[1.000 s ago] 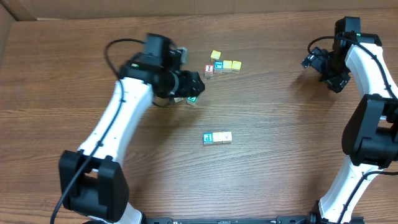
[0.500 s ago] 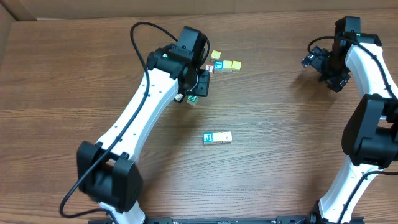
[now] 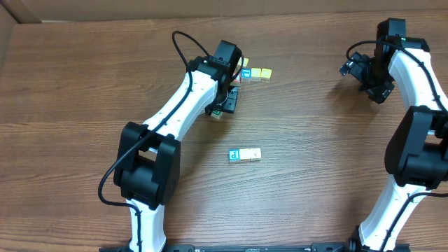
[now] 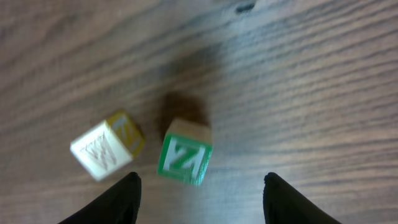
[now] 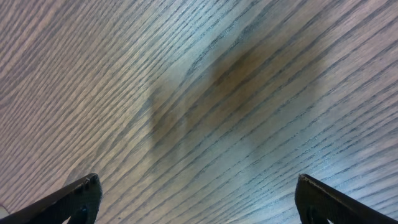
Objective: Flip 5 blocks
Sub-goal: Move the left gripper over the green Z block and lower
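In the left wrist view a green-faced block point(image 4: 185, 154) with a white letter lies on the wood just ahead of my left gripper point(image 4: 202, 190). The gripper is open with nothing between its fingers. A whitish block point(image 4: 102, 149) with a yellow side lies tilted to the left of the green one. From overhead, the left gripper point(image 3: 228, 99) hovers over the green block point(image 3: 218, 111). A blue-faced block point(image 3: 246, 72) sits in the cluster behind. A teal block point(image 3: 235, 155) and a cream block point(image 3: 253, 154) lie side by side mid-table. My right gripper point(image 5: 199, 202) is open over bare wood.
Bright yellow cubes point(image 3: 261, 73) sit in a row beside the blue-faced block, with another yellow cube point(image 3: 242, 61) just behind them. The right arm point(image 3: 413, 70) stands at the far right, well away from all the blocks.
My left arm has swung to the right, bringing its wrist closer to the block cluster. The blocks and the right arm have not visibly moved.
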Tool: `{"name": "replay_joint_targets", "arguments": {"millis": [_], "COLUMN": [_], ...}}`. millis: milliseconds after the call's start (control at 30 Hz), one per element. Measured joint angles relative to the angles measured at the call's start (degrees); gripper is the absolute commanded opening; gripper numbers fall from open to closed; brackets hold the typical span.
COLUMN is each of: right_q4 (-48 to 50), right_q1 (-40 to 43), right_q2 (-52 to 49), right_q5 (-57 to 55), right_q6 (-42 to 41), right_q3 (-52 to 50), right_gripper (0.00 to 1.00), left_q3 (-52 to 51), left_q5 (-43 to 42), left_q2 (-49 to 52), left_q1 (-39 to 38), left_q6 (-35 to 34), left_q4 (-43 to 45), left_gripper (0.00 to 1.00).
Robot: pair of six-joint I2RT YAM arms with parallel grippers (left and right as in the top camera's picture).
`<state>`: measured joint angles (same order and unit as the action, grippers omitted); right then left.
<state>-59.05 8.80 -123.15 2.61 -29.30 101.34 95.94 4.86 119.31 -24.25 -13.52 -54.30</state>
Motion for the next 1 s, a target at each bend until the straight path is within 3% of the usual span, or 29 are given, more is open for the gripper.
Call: {"name": "replay_joint_targets", "arguments": {"millis": [400, 1000], "right_q4": [0.0, 0.0], "right_q1": [0.0, 0.0], "right_q2": [0.0, 0.0], "right_q5": [0.0, 0.0], "right_q6": [0.0, 0.0], "right_q3": [0.0, 0.0], "right_gripper": [1.0, 1.0], "left_q3": [0.0, -1.2], "left_q5": [0.6, 1.4], "left_q2": [2.6, 3.4], "left_q1": [0.0, 0.0], "left_q6": [4.7, 4.8], "left_q4": [2.9, 3.3], "left_gripper": [0.55, 0.5]}}
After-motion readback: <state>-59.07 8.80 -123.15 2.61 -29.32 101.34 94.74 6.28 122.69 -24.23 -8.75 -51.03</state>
